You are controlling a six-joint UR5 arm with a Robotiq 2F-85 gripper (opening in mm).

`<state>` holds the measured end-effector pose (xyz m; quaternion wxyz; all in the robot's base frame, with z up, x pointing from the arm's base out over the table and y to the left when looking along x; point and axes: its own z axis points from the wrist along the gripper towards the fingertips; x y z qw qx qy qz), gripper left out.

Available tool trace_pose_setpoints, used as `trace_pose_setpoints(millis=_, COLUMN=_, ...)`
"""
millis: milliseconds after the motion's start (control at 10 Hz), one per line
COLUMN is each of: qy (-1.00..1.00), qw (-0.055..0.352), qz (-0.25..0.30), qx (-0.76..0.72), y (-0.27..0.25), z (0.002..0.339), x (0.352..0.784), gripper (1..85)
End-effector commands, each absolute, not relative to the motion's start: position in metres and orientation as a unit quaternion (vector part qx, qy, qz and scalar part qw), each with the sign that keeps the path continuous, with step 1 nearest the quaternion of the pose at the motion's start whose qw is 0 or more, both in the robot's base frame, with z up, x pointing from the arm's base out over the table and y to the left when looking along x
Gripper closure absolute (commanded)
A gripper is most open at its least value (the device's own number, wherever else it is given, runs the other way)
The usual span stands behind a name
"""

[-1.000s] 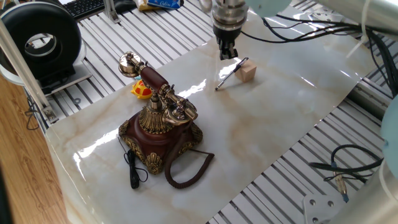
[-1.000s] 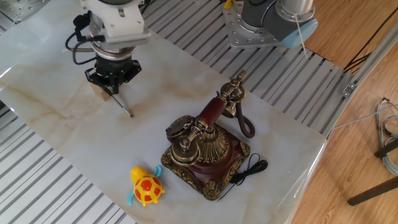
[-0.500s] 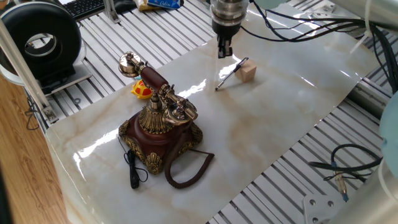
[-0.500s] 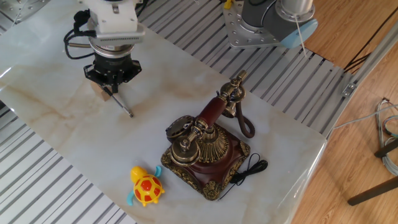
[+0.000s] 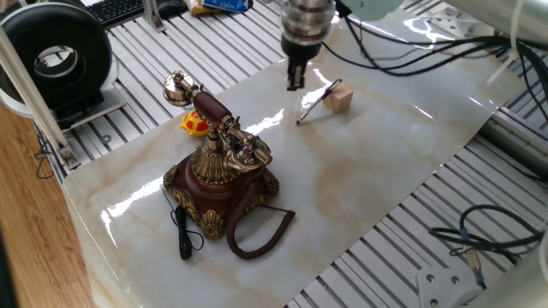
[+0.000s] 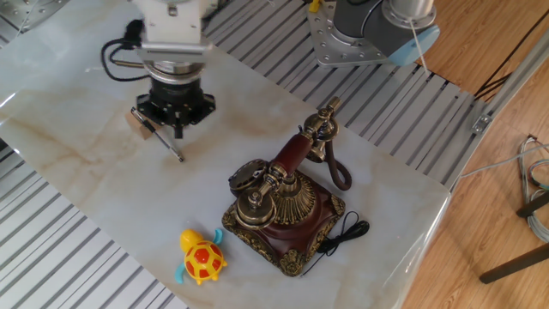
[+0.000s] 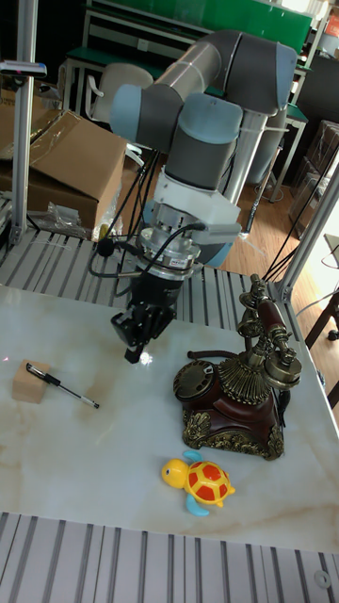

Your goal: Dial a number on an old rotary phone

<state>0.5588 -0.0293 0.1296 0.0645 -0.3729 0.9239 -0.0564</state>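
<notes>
Pincer (image 7: 132, 352) nearer phone (image 7: 235, 396), empty

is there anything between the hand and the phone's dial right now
Nothing visible. The hand hangs over bare marble beside the rotary phone. The stylus on its block lies on the hand's far side, the toy turtle nearer the table's edge.

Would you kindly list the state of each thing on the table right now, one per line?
Gripper: empty, above the table, apart from the stylus; shut.
Rotary phone: upright.
Handset: on its cradle.
Stylus: untouched, one end propped on the wooden block.
Toy turtle: upright beside the phone.
</notes>
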Motion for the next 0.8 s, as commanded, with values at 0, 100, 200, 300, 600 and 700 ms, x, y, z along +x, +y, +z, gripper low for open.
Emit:
trace_pose_setpoints(millis=0, qy=0.934, qw=0.074, qz=-0.024, qx=-0.35, y=-0.004, z=0.132, x=0.552, gripper=84.3)
trace_pose_setpoints(millis=100, qy=0.947, qw=0.084, qz=-0.034, qx=-0.308, y=0.003, z=0.14, x=0.548, gripper=84.3)
trace_pose_setpoints(millis=200, qy=0.959, qw=0.078, qz=-0.053, qx=-0.267, y=-0.01, z=0.144, x=0.55, gripper=84.3)
trace_pose_setpoints(millis=300, qy=0.974, qw=0.064, qz=-0.042, qx=-0.215, y=-0.02, z=0.14, x=0.545, gripper=84.3)
trace_pose_setpoints(millis=600, qy=0.976, qw=0.039, qz=-0.034, qx=-0.211, y=-0.035, z=0.131, x=0.534, gripper=84.3)
trace_pose_setpoints(millis=700, qy=0.976, qw=0.034, qz=-0.036, qx=-0.212, y=-0.037, z=0.131, x=0.532, gripper=84.3)
